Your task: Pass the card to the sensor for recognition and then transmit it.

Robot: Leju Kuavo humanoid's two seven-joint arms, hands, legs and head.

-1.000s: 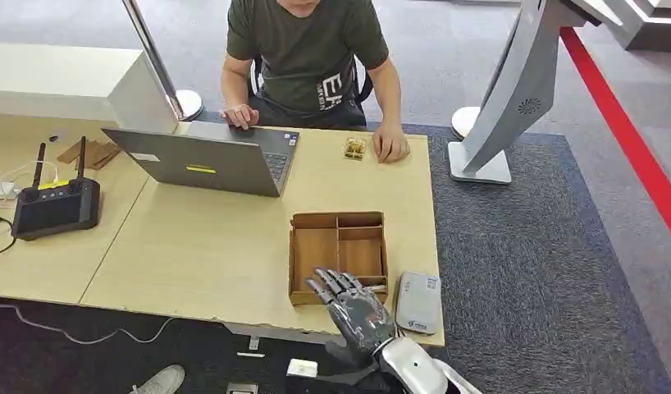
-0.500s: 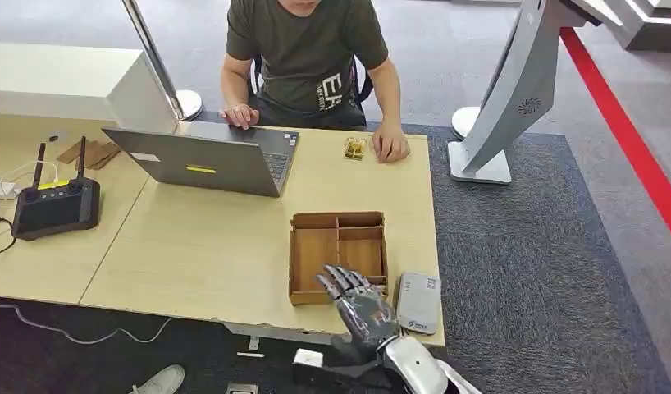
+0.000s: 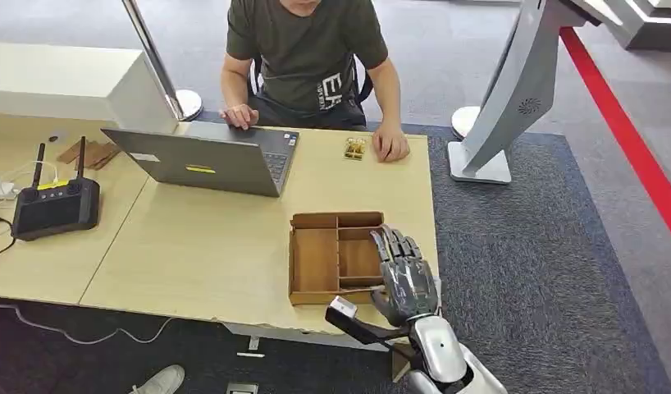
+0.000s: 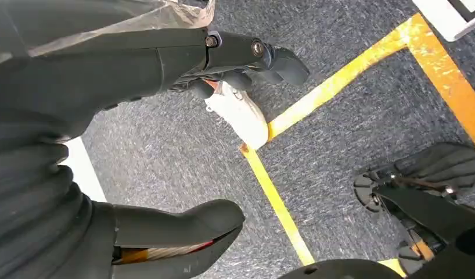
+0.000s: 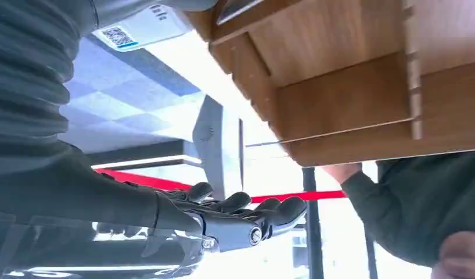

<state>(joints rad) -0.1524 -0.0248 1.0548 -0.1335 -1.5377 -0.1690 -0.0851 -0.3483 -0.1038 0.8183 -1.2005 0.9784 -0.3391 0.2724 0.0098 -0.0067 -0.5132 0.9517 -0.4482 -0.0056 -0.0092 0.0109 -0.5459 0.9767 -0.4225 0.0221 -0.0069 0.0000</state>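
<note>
A wooden divided tray (image 3: 316, 256) sits near the table's front edge, seen close up in the right wrist view as the tray (image 5: 339, 75). My right hand (image 3: 404, 277) hovers over the tray's right side with fingers stretched out and nothing in it. It covers the spot where the white sensor box lay. The right wrist view shows the sensor box (image 5: 133, 28) with its QR label beside the tray, and my right hand's fingers (image 5: 241, 212) held straight. A small yellowish item (image 3: 354, 148), perhaps cards, lies by the person's hand. My left hand (image 4: 136, 64) hangs above the carpet, holding nothing.
A person (image 3: 303, 49) sits across the table with one hand on an open laptop (image 3: 209, 160). A black controller with antennas (image 3: 55, 205) lies at the left. A grey kiosk stand (image 3: 504, 98) rises from the carpet to the right of the table.
My right hand has swung to the right and forward, from the tray's front edge to over its right side, and now covers the white sensor box.
</note>
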